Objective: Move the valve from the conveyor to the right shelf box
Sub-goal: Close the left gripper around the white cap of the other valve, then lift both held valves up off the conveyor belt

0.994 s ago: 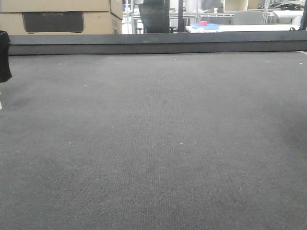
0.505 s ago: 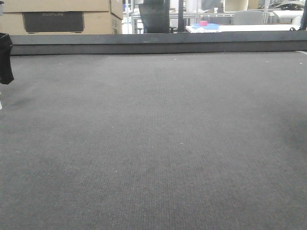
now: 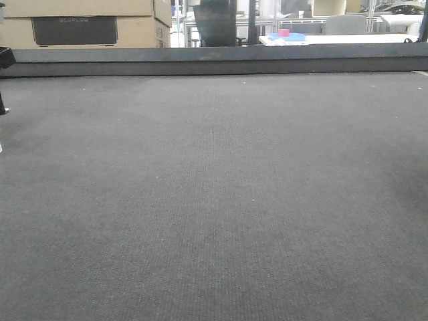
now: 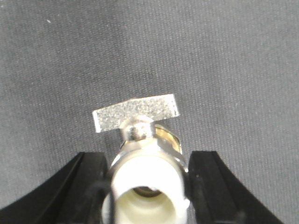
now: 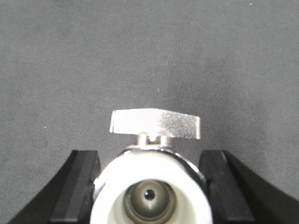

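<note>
— Left wrist view: what is held?
— A valve is clamped by the left gripper, jaws closed to its width, over the conveyor.
— And right?
— A second valve is clamped likewise by the right gripper.

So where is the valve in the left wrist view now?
The valve sits between the left gripper's black fingers, low centre in that view, the grey conveyor behind it.
</note>
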You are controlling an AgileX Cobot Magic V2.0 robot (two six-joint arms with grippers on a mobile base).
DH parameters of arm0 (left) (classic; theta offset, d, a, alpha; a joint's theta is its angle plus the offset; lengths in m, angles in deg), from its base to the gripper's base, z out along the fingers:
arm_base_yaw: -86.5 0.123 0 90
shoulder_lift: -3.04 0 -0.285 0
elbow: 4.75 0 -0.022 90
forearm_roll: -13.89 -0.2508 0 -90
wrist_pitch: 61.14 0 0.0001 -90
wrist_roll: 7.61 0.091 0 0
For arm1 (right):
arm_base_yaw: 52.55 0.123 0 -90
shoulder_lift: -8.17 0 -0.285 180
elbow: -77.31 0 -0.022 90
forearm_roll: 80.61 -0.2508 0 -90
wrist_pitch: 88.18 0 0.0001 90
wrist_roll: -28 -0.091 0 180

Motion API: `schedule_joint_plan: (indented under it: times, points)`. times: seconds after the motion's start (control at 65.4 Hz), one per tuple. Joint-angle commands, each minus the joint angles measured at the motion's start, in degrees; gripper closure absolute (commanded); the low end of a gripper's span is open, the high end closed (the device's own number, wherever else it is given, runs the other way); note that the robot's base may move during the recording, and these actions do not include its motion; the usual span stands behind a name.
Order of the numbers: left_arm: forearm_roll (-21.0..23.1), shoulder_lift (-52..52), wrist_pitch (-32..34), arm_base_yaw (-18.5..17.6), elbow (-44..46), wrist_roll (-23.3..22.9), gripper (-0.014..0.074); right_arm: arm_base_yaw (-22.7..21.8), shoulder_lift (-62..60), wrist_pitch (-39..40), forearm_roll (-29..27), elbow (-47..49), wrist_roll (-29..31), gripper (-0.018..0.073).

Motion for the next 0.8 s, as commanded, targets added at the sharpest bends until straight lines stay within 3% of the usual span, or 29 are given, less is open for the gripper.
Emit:
schedule_joint_plan:
  times: [0.0, 0.153, 0.291, 0.52, 0.78]
  points:
    - [1.8, 1.3, -2.7, 0.2, 0.5, -0.2, 0.0708, 0.2, -0.8, 3.6, 0.5, 0.3, 0.1, 0.0713]
    - [6.0, 5.3, -4.0, 0.2, -0.7, -0.3, 0.0708, 0.0, -0.8, 3.4, 3.7, 0.0, 0.1, 0.0713]
    - [9.0, 12.2, -2.0, 0.1, -6.1, -0.3, 0.0708, -3.0, -0.8, 4.2, 3.7, -1.3, 0.1, 0.0713]
    - [9.5, 24.5, 8.6, -2.3, -19.7, -0.3, 0.0708, -9.9, -0.8, 7.7, 4.8, -4.4, 0.1, 0.0713]
    - [8.8, 32.6, 12.4, -8.5, -29.9, -0.3, 0.0708, -10.6, -0.8, 11.0, 6.2, -6.4, 0.1, 0.0713]
